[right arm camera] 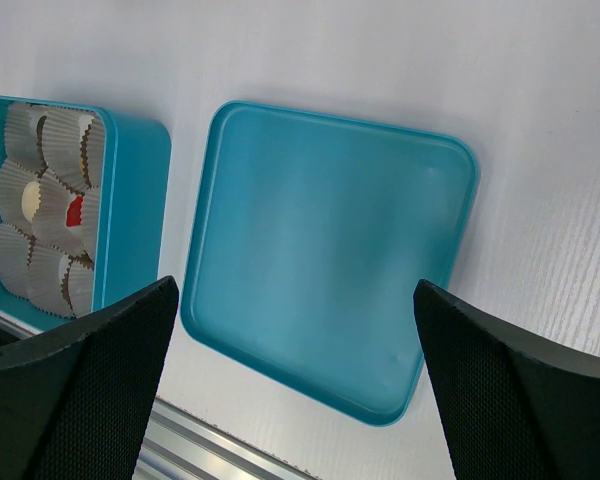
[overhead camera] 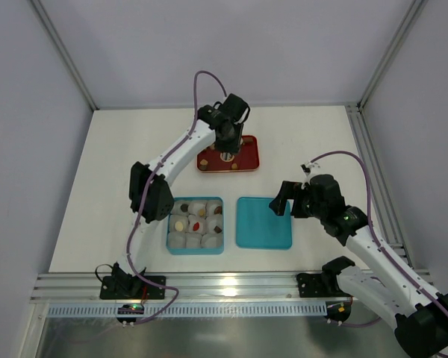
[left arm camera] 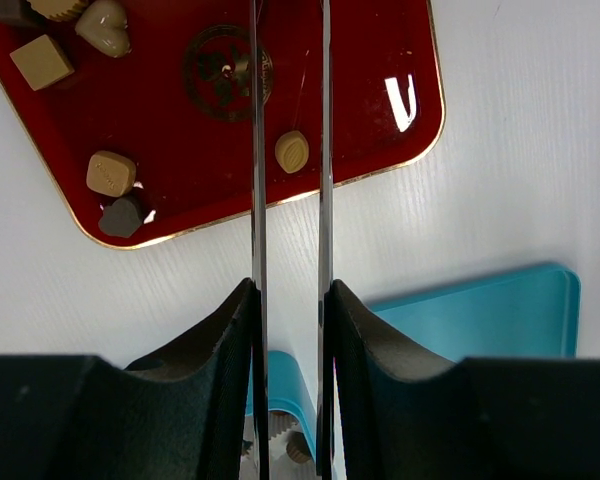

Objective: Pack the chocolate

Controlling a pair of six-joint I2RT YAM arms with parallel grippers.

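Several chocolate pieces lie on the red tray (left arm camera: 400,150): a tan oval (left arm camera: 293,151), a tan block (left arm camera: 111,173), a dark one (left arm camera: 123,215), a tan cube (left arm camera: 42,62) and a cream heart (left arm camera: 104,25). My left gripper (left arm camera: 290,290) hovers over the tray (overhead camera: 250,142). Thin metal blades run along its fingers' inner faces with a narrow, empty gap, and the tan oval shows through that gap. The teal box (overhead camera: 196,199) holds white paper cups, some with chocolates, one red (right arm camera: 75,210). My right gripper (right arm camera: 295,290) hangs wide open above the teal lid (right arm camera: 330,250), holding nothing.
The lid (overhead camera: 263,222) lies flat to the right of the box, and its corner (left arm camera: 500,320) shows in the left wrist view. An aluminium rail (overhead camera: 224,287) runs along the table's near edge. White walls and frame posts enclose the table.
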